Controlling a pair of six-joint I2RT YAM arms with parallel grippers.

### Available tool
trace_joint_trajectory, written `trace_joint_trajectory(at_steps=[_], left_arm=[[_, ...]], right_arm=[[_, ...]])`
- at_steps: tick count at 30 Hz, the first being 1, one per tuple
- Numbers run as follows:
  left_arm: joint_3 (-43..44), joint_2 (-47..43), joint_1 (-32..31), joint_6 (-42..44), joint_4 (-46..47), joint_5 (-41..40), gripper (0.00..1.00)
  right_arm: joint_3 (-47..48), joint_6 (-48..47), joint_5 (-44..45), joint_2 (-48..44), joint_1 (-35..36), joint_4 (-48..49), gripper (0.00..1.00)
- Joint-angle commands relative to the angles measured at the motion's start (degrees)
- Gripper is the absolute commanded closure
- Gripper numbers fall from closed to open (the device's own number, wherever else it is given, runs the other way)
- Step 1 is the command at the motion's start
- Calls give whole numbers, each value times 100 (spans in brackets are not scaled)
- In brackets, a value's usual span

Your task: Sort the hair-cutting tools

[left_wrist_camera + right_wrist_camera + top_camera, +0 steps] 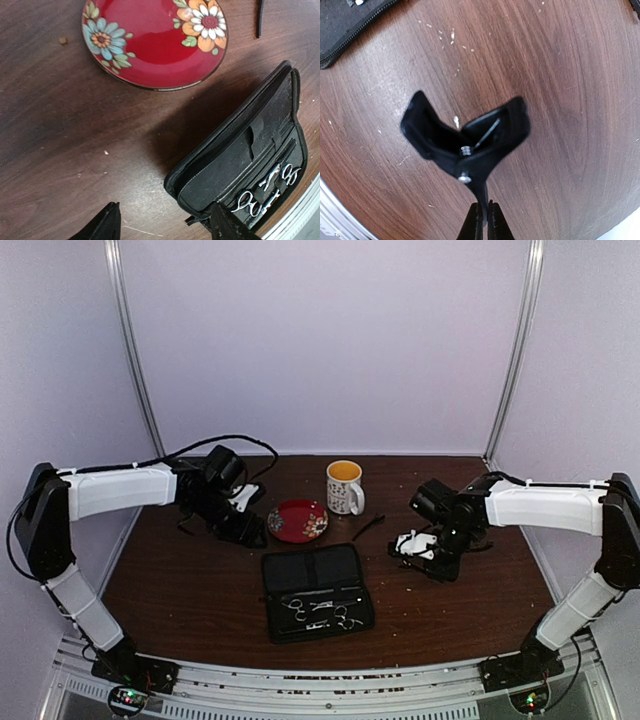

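Observation:
Two small silver scissors [322,612] lie tucked in the open black zip case [316,592]; they also show in the left wrist view [272,190]. My right gripper [484,220] is shut on the thin end of a black spring clip [465,135] and holds it just above the table, right of the case [420,556]. A second thin black clip [368,528] lies on the table by the mug; its tip shows in the left wrist view [260,20]. My left gripper [165,227] is open and empty, hovering left of the red saucer [155,40] and the case's back left corner.
A white patterned mug [345,487] stands behind the case. The red flowered saucer [297,520] sits left of the mug, close to my left gripper [245,530]. A corner of the case [342,25] shows at the top left of the right wrist view.

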Motion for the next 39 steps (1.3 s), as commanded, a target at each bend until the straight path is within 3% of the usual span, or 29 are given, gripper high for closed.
trace_joint_trajectory(at_steps=[1,10,17,28,39], left_arm=[[-107,262,-5,-419,414,447,39],[-266,709,-1,-308,717,946,43],[-251,857,-122,-32,872,883,61],[-86,834,-880,532,1077,665,81],[-68,889,-1134,386,1377,776,81]], right_arm=[[41,36,-161,-104,-7,246,100],[-81,27,-216,-143,-7,418,100],[-145,20,-307,-149,-7,533,100],[-150,-8,-408,-136,-6,531,100],[-209,-234,-1038,-444,66,446,100]])
